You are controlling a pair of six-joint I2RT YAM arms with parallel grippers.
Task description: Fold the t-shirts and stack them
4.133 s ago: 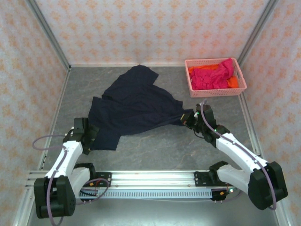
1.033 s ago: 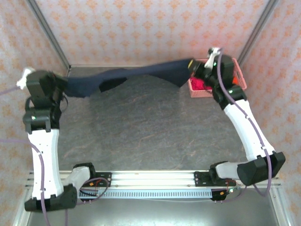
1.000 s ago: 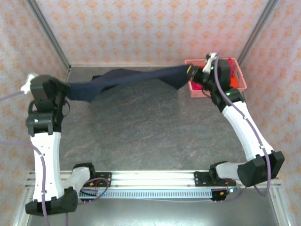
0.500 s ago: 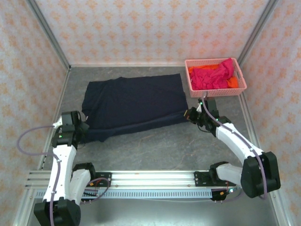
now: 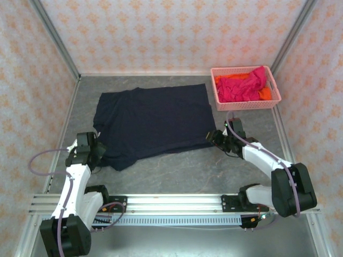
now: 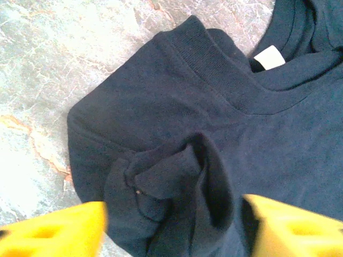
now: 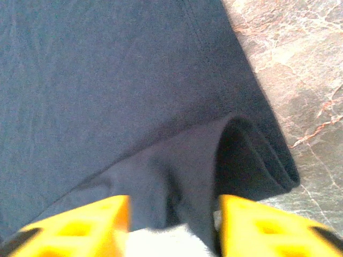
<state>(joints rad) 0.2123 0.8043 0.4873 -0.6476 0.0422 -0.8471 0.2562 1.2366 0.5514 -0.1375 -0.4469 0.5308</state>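
Navy t-shirt [image 5: 153,120] lies flat, lengthwise between left tool [image 5: 95,154] and right tool [image 5: 213,138], both apart at near corners.

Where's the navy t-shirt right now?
Top view: the navy t-shirt lies spread flat mid-table, just left of the pink basket.

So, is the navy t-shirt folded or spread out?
Spread out: the navy t-shirt lies flat in one broad sheet on the table, collar showing at its left end. Only its near corners are bunched up.
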